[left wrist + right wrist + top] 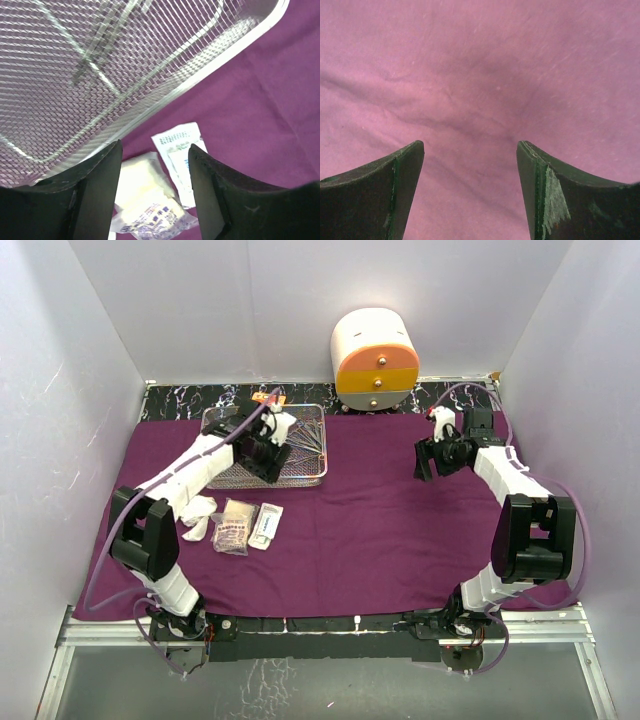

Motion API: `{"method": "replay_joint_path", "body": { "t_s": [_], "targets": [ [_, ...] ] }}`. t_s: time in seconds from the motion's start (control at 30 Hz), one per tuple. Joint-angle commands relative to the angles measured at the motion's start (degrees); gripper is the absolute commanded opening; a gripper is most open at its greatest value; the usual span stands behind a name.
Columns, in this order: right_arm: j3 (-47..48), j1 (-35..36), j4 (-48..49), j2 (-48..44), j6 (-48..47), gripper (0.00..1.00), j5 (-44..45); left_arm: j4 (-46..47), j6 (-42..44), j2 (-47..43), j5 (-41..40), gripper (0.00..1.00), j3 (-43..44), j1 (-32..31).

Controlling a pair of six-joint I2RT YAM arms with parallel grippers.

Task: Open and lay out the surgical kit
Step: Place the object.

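Note:
The purple cloth (380,520) lies spread over the table. At its back left stands the silver wire-mesh tray (290,483), with thin metal instruments (303,440) lying inside. My left gripper (266,460) hovers over the tray's near half, open and holding nothing. In the left wrist view its jaws (155,150) frame two flat packets (145,195) on the cloth, just past the tray rim (200,75). These packets (248,525) lie in front of the tray, next to white gauze wads (197,515). My right gripper (432,455) hangs open above bare cloth (470,90).
A rounded white-and-orange drawer cabinet (375,362) stands at the back centre, behind the cloth. White walls close in the left, right and back sides. A dark marbled strip (180,400) runs along the back edge.

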Motion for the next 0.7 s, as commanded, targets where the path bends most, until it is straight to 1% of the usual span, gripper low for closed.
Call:
{"method": "replay_joint_path", "body": {
  "t_s": [0.0, 0.13, 0.23, 0.3, 0.43, 0.53, 0.6, 0.67],
  "targets": [
    [7.68, 2.99, 0.93, -0.55, 1.01, 0.73, 7.05, 0.97, -0.74, -1.53, -0.89, 0.57, 5.28, 4.45],
    [14.0, 4.55, -1.63, 1.25, 1.96, 0.73, 10.94, 3.58, -3.16, 1.02, 0.62, 0.67, 9.42, 8.98],
    [17.48, 4.78, -1.38, 2.03, 5.22, 0.73, 9.84, 3.3, -4.71, 4.68, 2.97, 0.72, 13.71, 10.88],
    [17.81, 4.93, -0.53, 2.35, 5.97, 0.73, 8.18, 2.85, -5.8, 7.91, 4.56, 0.79, 16.16, 11.4],
    [15.38, 4.97, 1.26, 2.67, 6.48, 0.73, 4.74, 3.46, -5.12, 12.18, 8.33, 0.8, 18.88, 11.64],
    [13.31, 4.94, 1.73, 2.24, 6.54, 0.73, 2.05, 3.63, -0.16, 14.65, 13.84, 0.79, 20.34, 11.64],
    [11.62, 4.92, 2.47, 1.4, 6.65, 0.73, 0.6, 2.31, 3.26, 16.52, 18.43, 0.77, 22.04, 11.59],
    [10.14, 4.91, 2.84, 0.86, 6.55, 0.73, -0.51, 0.64, 6.79, 18.37, 20.03, 0.74, 23.46, 11.51]
  ]
}}
